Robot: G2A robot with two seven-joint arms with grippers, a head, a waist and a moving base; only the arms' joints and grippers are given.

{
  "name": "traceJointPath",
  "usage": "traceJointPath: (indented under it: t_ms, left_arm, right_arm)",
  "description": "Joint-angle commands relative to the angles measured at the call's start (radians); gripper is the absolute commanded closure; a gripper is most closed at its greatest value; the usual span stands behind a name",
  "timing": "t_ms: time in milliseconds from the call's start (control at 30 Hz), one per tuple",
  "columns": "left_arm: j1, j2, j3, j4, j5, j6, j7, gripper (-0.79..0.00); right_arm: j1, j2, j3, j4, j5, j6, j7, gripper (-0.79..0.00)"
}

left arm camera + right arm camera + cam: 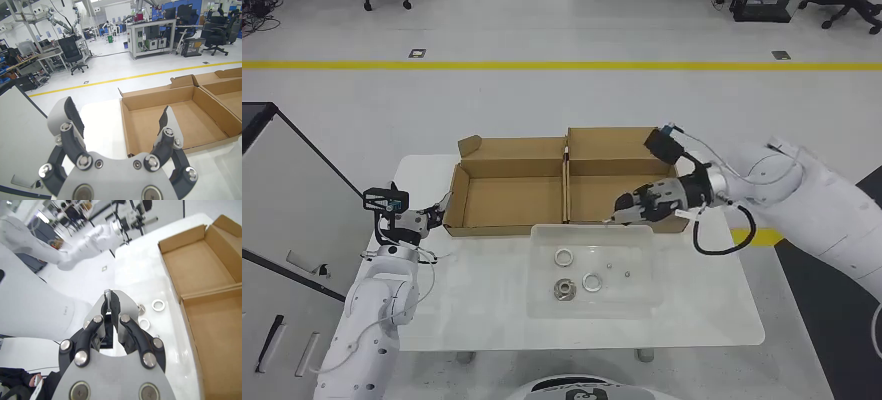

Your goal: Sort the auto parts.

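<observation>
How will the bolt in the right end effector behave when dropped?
The bolt looks like rigid metal, likely dense for its size. Round threaded shank: may roll once released, head should curve its path. Slip seems unlikely: the right end effector clamps the threads.

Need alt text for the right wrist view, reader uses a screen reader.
The right gripper grips a threaded bolt lengthwise between its shut jaws, close to a white tray. Two white rings and a metal fitting lie in the tray, which sits beside two open cardboard boxes.
</observation>
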State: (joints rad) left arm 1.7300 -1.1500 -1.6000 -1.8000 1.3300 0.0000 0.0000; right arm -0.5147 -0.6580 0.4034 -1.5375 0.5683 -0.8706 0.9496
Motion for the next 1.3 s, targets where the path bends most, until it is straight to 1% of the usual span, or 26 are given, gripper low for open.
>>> traceJointPath:
  t_ms: [0, 167, 333, 1100, 1200, 1267]
  left_arm:
    - [0.0, 0.0, 0.0, 0.0, 0.0, 0.0, 0.0, -0.785]
    - [0.0, 0.0, 0.0, 0.0, 0.0, 0.0, 0.0, -0.785]
    - [0.0, 0.0, 0.0, 0.0, 0.0, 0.0, 0.0, -0.785]
    - [0.0, 0.0, 0.0, 0.0, 0.0, 0.0, 0.0, -0.785]
    - [0.0, 0.0, 0.0, 0.0, 0.0, 0.0, 0.0, -0.785]
    - [0.0, 0.0, 0.0, 0.0, 0.0, 0.0, 0.0, -0.785]
  right_arm:
    - [0.002, 0.0, -0.006, -0.021, 0.069, -0.017, -0.017, 0.0]
    - [0.029, -0.011, -0.026, -0.089, 0.204, -0.05, -0.05, 0.0]
    - [0.064, -0.032, -0.036, -0.159, 0.333, -0.07, -0.07, 0.0]
    - [0.064, -0.032, -0.036, -0.159, 0.333, -0.07, -0.07, 0.0]
    - [0.05, -0.033, -0.01, -0.182, 0.322, -0.053, -0.097, 0.0]
    - [0.036, -0.034, 0.01, -0.205, 0.375, -0.065, -0.096, 0.0]
